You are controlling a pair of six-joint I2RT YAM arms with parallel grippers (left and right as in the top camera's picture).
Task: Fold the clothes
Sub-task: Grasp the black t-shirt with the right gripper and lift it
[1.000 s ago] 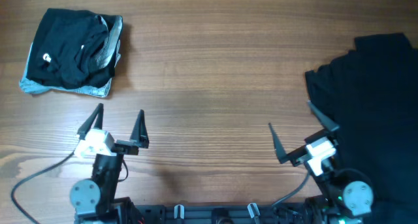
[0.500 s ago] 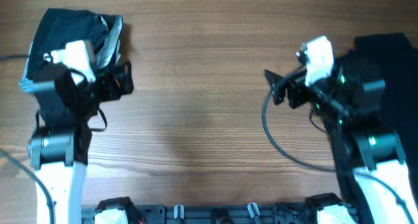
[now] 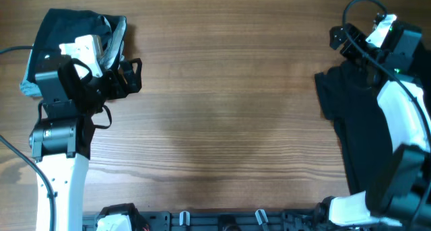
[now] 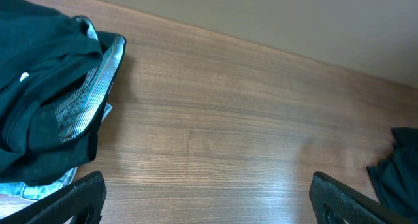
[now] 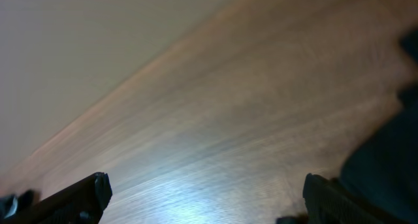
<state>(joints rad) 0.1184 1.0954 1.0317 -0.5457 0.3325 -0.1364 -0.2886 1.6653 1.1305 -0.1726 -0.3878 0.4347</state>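
A folded stack of clothes [image 3: 64,25] lies at the far left: black T-shirts on a light grey-blue piece [image 3: 30,88], also seen in the left wrist view as the stack [image 4: 39,100]. More black clothes [image 3: 353,116] lie spread and unfolded at the right edge. My left gripper [image 3: 131,76] hovers just right of the stack, open and empty [image 4: 209,208]. Open as well, my right gripper [image 3: 342,42] hangs above the far left corner of the spread cloth, with bare wood between its fingers [image 5: 206,201] and black cloth [image 5: 392,152] beside the right finger.
The wooden table [image 3: 222,103] stretches between the two piles. My left arm [image 3: 60,130] covers the stack's near side. My right arm [image 3: 404,116] reaches over the spread cloth. The arm bases [image 3: 222,221] line the near edge.
Both arms have swung away from the near edge. The left one went up to the folded stack, the right one to the far left corner of the spread cloth. Both stayed open.
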